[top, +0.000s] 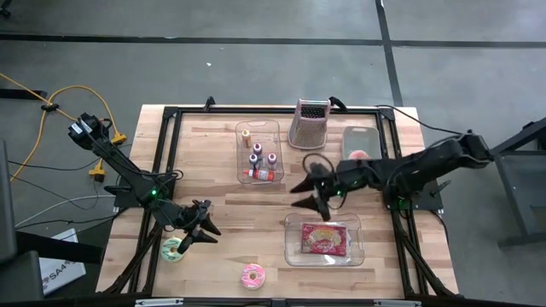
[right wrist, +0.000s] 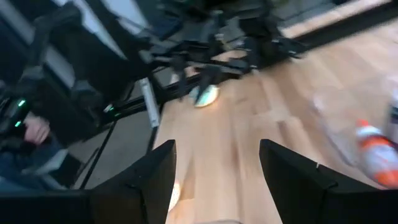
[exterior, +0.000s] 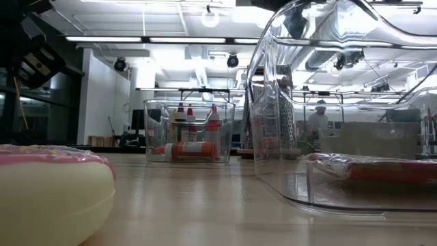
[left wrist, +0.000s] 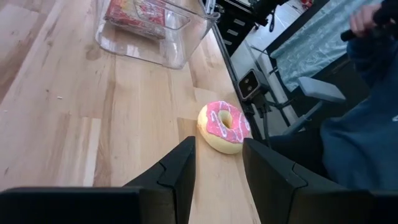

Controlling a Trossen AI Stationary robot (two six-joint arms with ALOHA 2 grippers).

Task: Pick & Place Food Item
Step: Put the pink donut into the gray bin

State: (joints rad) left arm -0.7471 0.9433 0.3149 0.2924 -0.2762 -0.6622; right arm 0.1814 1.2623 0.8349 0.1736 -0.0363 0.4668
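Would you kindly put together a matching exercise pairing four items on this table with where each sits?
Items:
1. pink donut
2. green donut
3. grater
4. pink packet

Places:
A. inside the clear tray under the right gripper
B. far edge of the table, upright
C. near edge of the table, alone
D. just beside the left gripper

Pairs: 1-C, 2-D, 3-B, 4-A

A pale wooden bench (top: 222,183) with a matt, planked grain carries glossy clear plastic bins (top: 323,256), a shiny ridged metal grater (top: 310,124) and a smooth, pink-iced doughnut (left wrist: 223,126).
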